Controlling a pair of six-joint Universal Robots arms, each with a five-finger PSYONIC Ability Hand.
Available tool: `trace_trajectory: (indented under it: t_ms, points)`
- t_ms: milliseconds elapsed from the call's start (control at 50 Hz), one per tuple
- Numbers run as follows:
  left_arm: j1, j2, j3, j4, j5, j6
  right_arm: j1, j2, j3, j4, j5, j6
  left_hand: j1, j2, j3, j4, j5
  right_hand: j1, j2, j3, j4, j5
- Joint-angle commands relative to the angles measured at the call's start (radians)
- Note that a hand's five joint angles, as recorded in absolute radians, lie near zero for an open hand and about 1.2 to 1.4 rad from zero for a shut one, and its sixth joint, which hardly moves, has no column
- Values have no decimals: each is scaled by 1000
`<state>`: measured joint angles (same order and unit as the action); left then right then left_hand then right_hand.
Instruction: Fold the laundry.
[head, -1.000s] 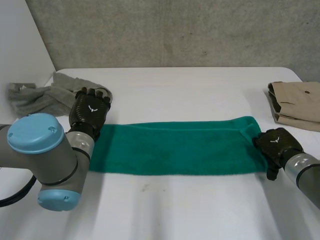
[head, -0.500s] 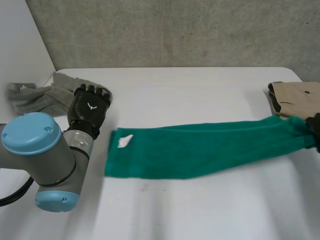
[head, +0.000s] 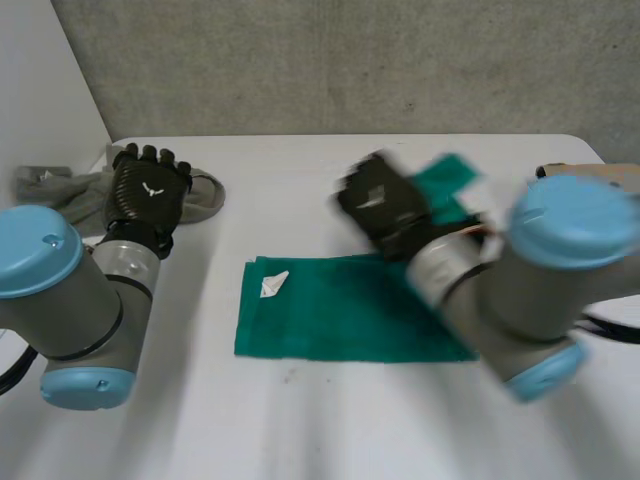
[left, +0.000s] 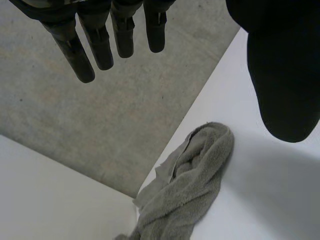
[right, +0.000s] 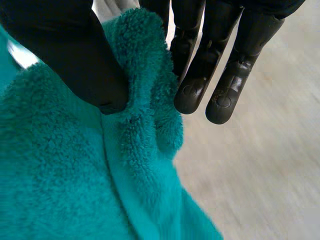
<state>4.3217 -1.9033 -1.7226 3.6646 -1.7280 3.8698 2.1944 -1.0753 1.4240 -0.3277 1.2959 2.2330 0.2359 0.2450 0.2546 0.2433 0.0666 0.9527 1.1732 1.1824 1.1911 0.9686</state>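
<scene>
Up close, right hand (right: 75, 55) pinches green towel (right: 60, 175) with its thumb.

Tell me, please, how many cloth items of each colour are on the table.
green towel: 1
grey towel: 1
beige garment: 1
Total: 3

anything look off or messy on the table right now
Nothing is spilled or damaged. The grey towel lies crumpled in a heap by the left hand, not folded. On the green towel, a white tag lies exposed at the end away from the right hand, which pinches the other end.
</scene>
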Motion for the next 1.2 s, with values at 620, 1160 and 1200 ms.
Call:
trace_trajectory:
  t_ms: [620,1160,1200]
  points:
    - [-280,-132,76,-113,123,-286,-117,-86,246,173,221,574,-25,-34,-44,-33,-31,-778,-999,-1008,-1017,-969]
    - [-186,-281,219,-264,-143,-271,-117,5,325,47,233,427,1,-8,-18,-6,-4,330,109,100,91,139]
    - [-179,-278,218,-259,-145,-271,-117,5,329,47,233,424,1,-8,-18,-6,-4,342,121,112,103,151]
